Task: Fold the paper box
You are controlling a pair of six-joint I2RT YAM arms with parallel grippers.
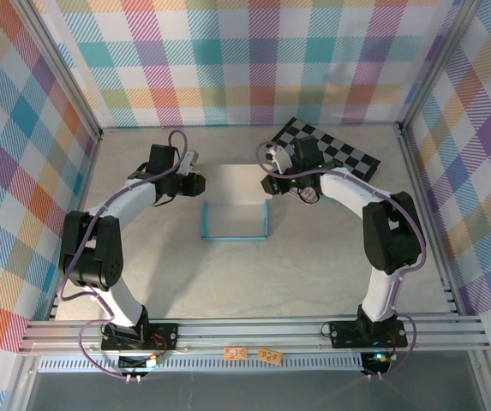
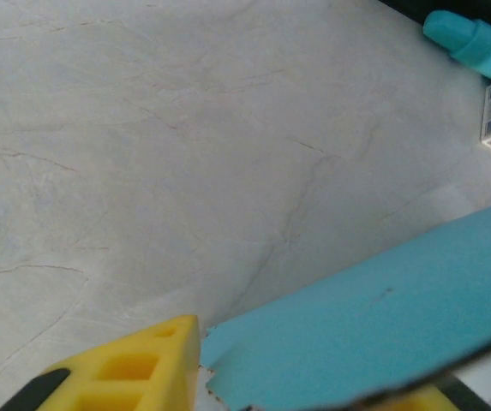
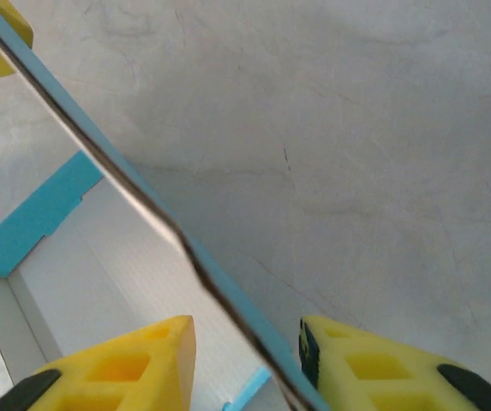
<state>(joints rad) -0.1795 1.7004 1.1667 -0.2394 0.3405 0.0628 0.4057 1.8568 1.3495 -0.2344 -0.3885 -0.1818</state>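
- Because my right gripper (image 3: pixel 247 330) only straddles a raised wall of the paper box (image 1: pixel 235 205), with a gap on one side, I judge the wall could slip out if I push before closing. The card looks thin and may bow instead of creasing on its score.
- If my two arms press inward unevenly, the whole sheet could skid across the smooth table (image 1: pixel 314 274), since nothing pins it down.
- A pinch too near the ragged corner seen from my left wrist could crumple that panel rather than fold it.
- My right jaws stand moderately apart. One yellow finger (image 3: pixel 134 364) is clear of the wall on the grey-white inner side, and the other (image 3: pixel 382 372) is close against the teal outer face.
- My left gripper (image 1: pixel 196 182) is at the box's far left corner. From its wrist a teal panel runs just beside one yellow finger (image 2: pixel 134 368), but I cannot tell whether the jaws are clamped on it.
- The box lies mid-table between my two grippers, grey-white side up, with teal edges along its near end. The checkerboard (image 1: pixel 335 152) lies beyond my right arm, apart from the box.
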